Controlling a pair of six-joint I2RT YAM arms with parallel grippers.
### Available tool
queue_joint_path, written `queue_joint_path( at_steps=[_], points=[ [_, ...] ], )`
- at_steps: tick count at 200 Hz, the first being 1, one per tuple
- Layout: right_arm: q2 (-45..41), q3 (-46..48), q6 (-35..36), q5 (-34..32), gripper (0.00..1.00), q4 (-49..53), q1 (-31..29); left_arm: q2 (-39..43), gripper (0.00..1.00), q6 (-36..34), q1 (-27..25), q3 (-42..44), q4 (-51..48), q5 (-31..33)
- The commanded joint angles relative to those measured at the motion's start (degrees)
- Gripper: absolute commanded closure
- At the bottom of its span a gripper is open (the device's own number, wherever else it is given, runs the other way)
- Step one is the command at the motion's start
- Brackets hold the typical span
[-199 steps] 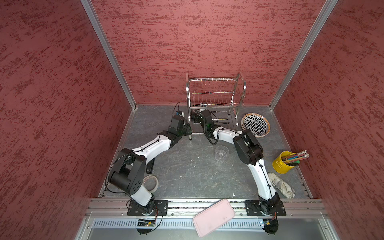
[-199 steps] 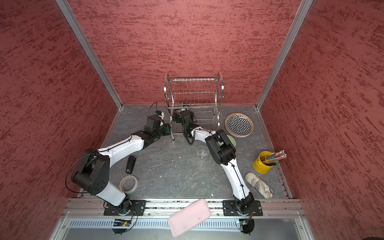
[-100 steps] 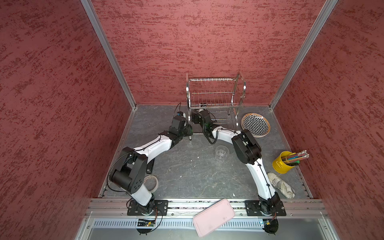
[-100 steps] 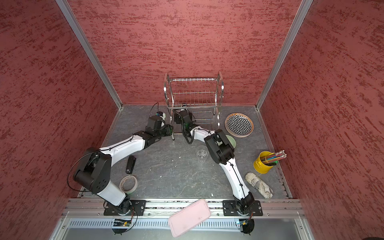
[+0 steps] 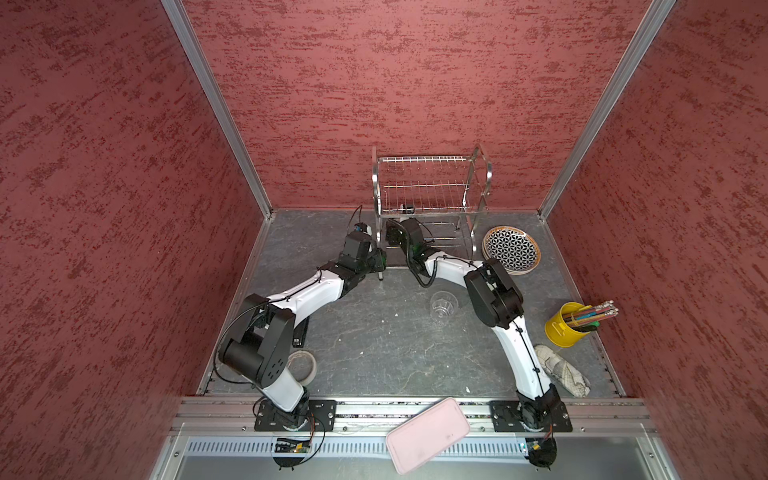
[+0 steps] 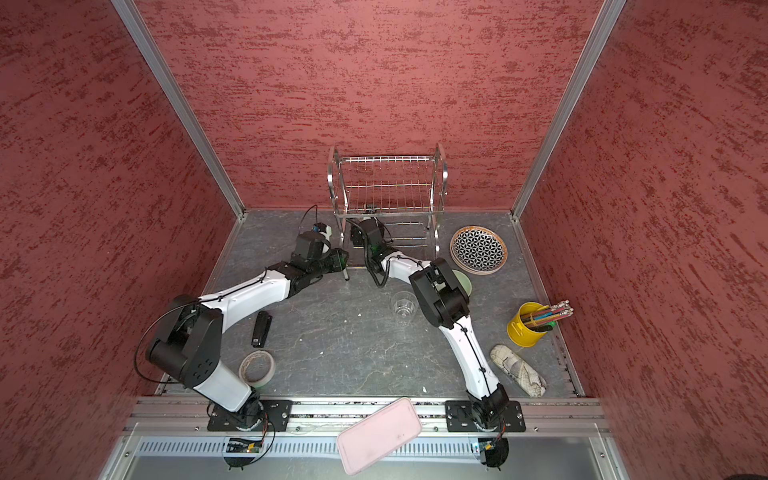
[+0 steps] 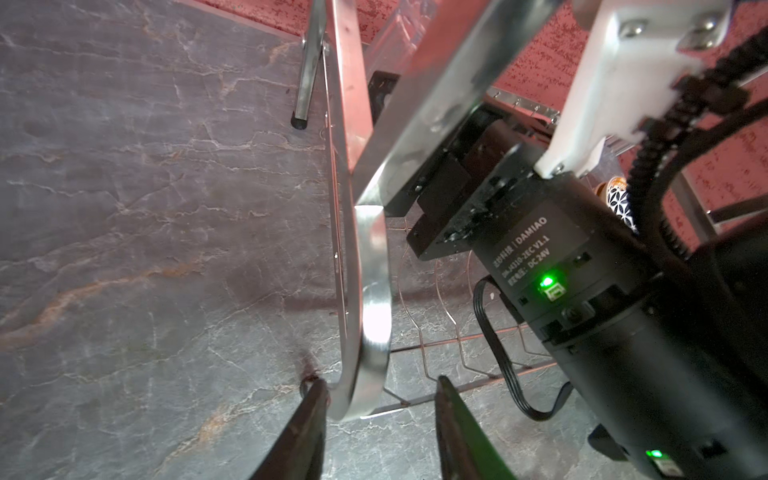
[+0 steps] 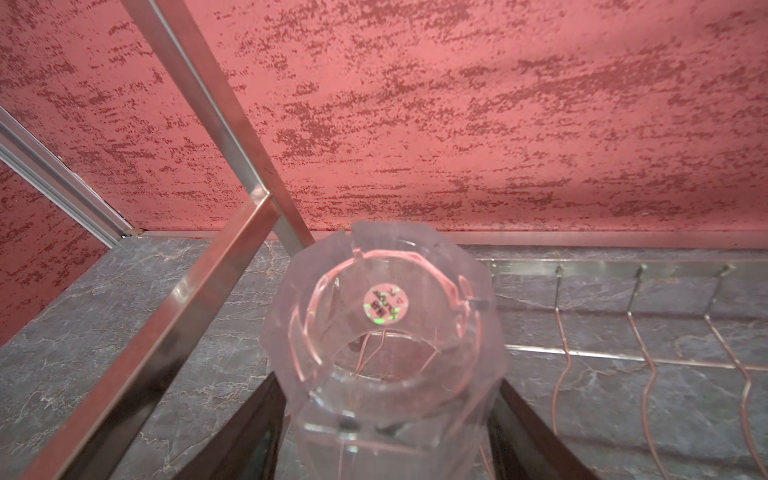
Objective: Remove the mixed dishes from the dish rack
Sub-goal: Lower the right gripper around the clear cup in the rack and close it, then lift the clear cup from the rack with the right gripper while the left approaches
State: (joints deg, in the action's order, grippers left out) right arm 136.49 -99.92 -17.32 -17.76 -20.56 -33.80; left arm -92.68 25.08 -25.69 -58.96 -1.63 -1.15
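Note:
The dish rack [image 5: 432, 187] [image 6: 388, 183] stands at the back wall, its upper tier bare. In the right wrist view a clear cup [image 8: 386, 332] lies on the lower tier, and my right gripper [image 8: 386, 380] is shut on it, one finger against each side. In both top views that gripper is hidden under the rack. My left gripper [image 7: 380, 382] [image 5: 380, 272] is open at the rack's left front foot, with the curved side frame [image 7: 370, 316] between its fingers. On the table lie a second clear cup [image 5: 444, 305], the geometric plate [image 5: 513, 248] and a pale green bowl [image 6: 465, 284].
A yellow cup of sticks [image 5: 571, 324] and a rolled cloth [image 5: 561, 370] sit at the right edge. A tape roll [image 5: 303, 365] and a black stapler [image 6: 262, 328] lie by the left arm. A pink tray [image 5: 428, 434] rests on the front rail.
My left jaws have spread apart around the rack's frame. My right jaws have drawn in onto the clear cup. Both arms have stayed nearly where they were.

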Motion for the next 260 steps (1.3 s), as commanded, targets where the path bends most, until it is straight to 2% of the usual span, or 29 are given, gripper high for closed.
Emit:
queue_joint_path(
  at_steps=[1,18,61,151,260],
  points=[
    [-1.3,1.7,-0.1,-1.2,0.39,1.3,0.6,-0.6,0.52,-0.2,-0.1,-2.3,1.3,0.2],
    [-2.0,2.6,0.0,-0.8,0.45,0.9,0.6,-1.0,0.52,-0.1,-0.1,-3.0,1.2,0.0],
    [-5.4,7.9,-1.2,0.1,0.51,-1.8,0.6,-0.4,0.51,-0.1,-0.2,-2.7,1.1,0.2],
    [-13.1,17.5,-4.6,2.2,0.55,-5.2,0.6,2.0,0.5,0.3,-0.8,-0.4,1.0,1.0],
    [-21.8,28.3,-12.6,6.8,0.58,-10.5,0.6,4.6,0.49,0.9,-3.0,0.9,0.4,2.3]
  ],
)
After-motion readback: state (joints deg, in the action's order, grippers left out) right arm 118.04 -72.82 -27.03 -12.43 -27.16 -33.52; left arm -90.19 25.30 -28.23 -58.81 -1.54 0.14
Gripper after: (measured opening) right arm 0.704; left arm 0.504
